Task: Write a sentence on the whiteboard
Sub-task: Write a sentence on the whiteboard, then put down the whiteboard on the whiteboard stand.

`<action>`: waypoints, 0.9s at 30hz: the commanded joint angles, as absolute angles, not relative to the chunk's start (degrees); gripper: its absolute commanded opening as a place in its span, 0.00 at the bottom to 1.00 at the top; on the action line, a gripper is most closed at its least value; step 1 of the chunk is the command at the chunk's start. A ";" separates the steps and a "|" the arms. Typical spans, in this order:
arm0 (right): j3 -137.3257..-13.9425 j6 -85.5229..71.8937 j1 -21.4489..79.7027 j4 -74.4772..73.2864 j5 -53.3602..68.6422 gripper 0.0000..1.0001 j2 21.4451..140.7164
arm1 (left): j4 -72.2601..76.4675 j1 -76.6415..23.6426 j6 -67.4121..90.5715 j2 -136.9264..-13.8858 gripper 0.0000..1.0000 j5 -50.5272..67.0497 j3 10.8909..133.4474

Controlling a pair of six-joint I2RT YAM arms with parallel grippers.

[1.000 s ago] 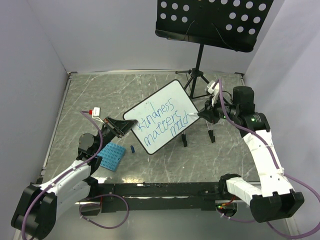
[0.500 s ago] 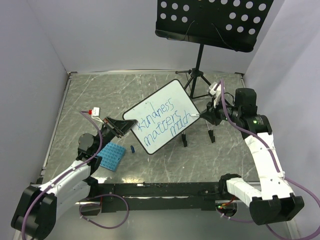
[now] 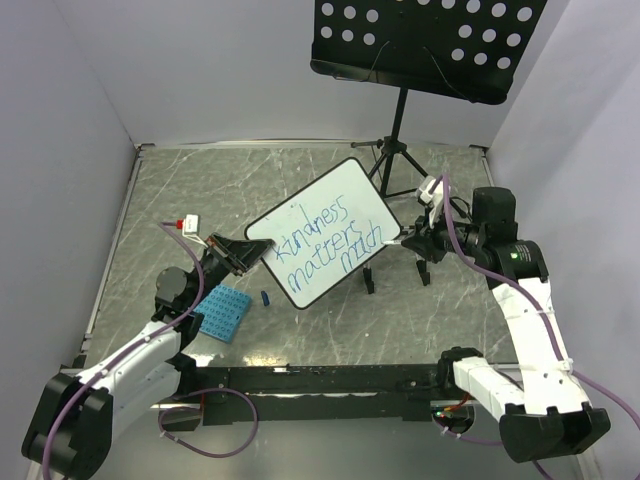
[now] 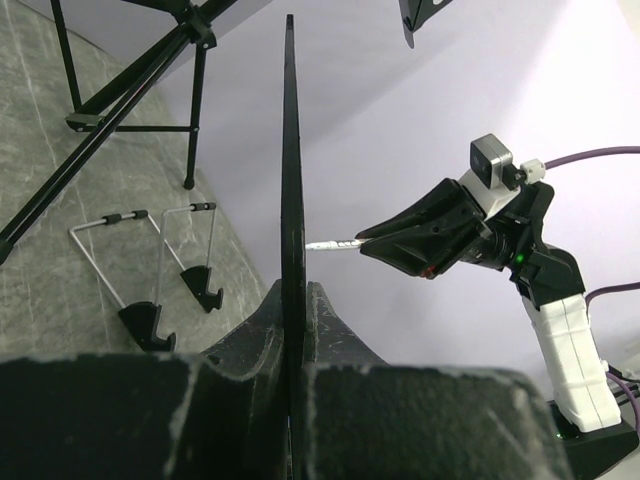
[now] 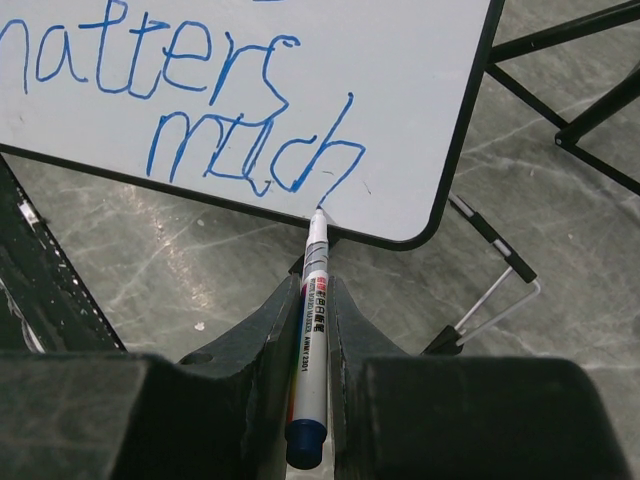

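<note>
Left arm: stretched low over the bench [image 3: 150, 200] from its near-left base, wrist reaching up-right toward the centre.
Left claw [image 3: 243, 257]: closed on the left rim of the whiteboard [image 3: 330, 215]; in its wrist view the board shows edge-on, pinched between both fingers.
Blue studded plate [image 3: 222, 312]: flat on the bench, just beside the left forearm.
Small blue piece [image 3: 265, 297]: on the bench between the plate and the board.
Whiteboard position: mid-bench, held tilted, right end higher in the top view, written face toward the right arm.
Sentence [image 3: 322, 245]: blue script reading "kindness matters much", stepping down toward the board's lower right corner.
Marker [image 5: 316, 255]: white barrel, tip at the tail of the final "h", just above the dark rim.
Right claw [image 3: 410, 238]: closed on the marker barrel, pointing left at the board.
Right arm: rises from its near-right base, elbow high, forearm bent left.
Music-stand tray [image 3: 425, 40]: black, perforated, behind the board, on a tripod.
</note>
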State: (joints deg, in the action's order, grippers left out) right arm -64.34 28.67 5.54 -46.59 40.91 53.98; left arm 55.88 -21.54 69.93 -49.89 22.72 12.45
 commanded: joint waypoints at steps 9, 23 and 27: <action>-68.54 29.18 3.87 -46.85 40.51 0.00 54.32 | 62.84 -21.27 71.54 -46.32 0.01 22.76 14.94; -70.41 23.12 2.99 -41.23 47.99 0.00 50.63 | 59.07 -21.18 68.73 -45.53 0.01 23.55 14.68; -69.87 22.41 2.37 -40.60 48.95 0.00 49.04 | 58.36 -21.27 67.68 -45.35 0.01 24.43 14.68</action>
State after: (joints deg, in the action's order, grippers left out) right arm -70.08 23.83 3.25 -43.59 46.78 50.85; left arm 52.60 -21.39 68.12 -47.33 23.44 12.45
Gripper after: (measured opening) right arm 0.205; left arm 0.064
